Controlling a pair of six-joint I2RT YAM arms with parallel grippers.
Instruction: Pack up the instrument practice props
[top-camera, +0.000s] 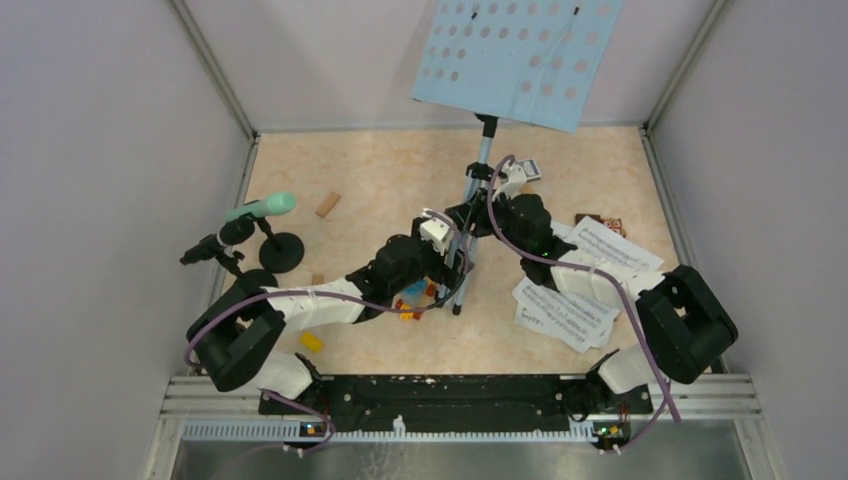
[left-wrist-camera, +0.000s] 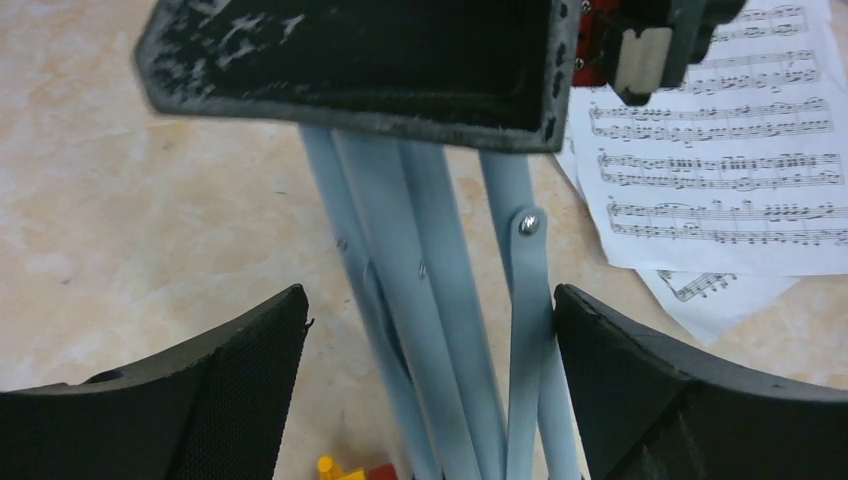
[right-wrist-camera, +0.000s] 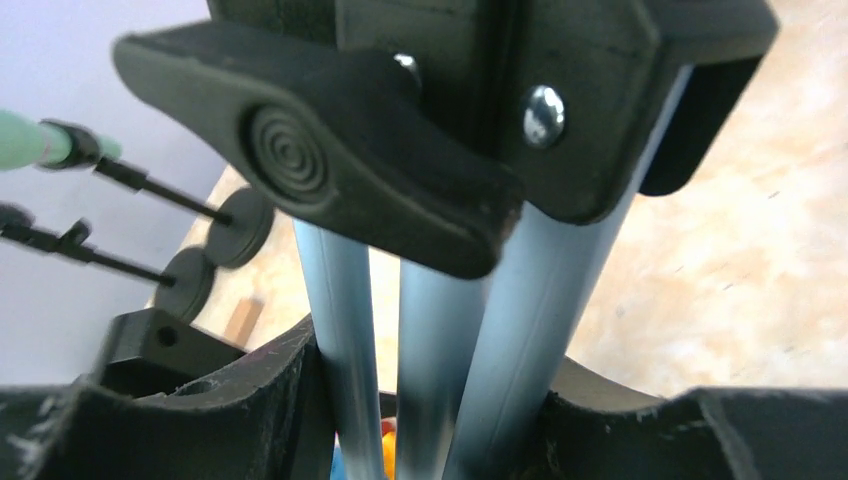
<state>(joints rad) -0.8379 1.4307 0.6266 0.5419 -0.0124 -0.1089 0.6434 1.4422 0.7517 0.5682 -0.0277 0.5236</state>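
Note:
The pale-blue perforated music desk (top-camera: 515, 60) stands on its silver pole (top-camera: 484, 160) at the back, with the tripod legs (top-camera: 459, 275) folded together. My right gripper (top-camera: 478, 205) is shut on the legs (right-wrist-camera: 520, 330) just under the black clamp collar (right-wrist-camera: 400, 130). My left gripper (top-camera: 445, 258) is open around the legs (left-wrist-camera: 440, 330) lower down; its right finger (left-wrist-camera: 680, 400) touches one leg and its left finger (left-wrist-camera: 200, 400) is apart. White sheet-music pages (top-camera: 565, 310) lie at the right. A mint-green microphone (top-camera: 262, 208) and a black microphone (top-camera: 205, 248) sit in round-based holders (top-camera: 282, 252) at the left.
Colourful toy bricks (top-camera: 415, 295) lie under the left gripper, and a yellow one (top-camera: 311, 341) lies nearer the front. A tan wooden block (top-camera: 327, 205) lies behind the holders. More sheet music (top-camera: 610, 250) and a small brown object (top-camera: 600, 222) are at the right. Walls close three sides.

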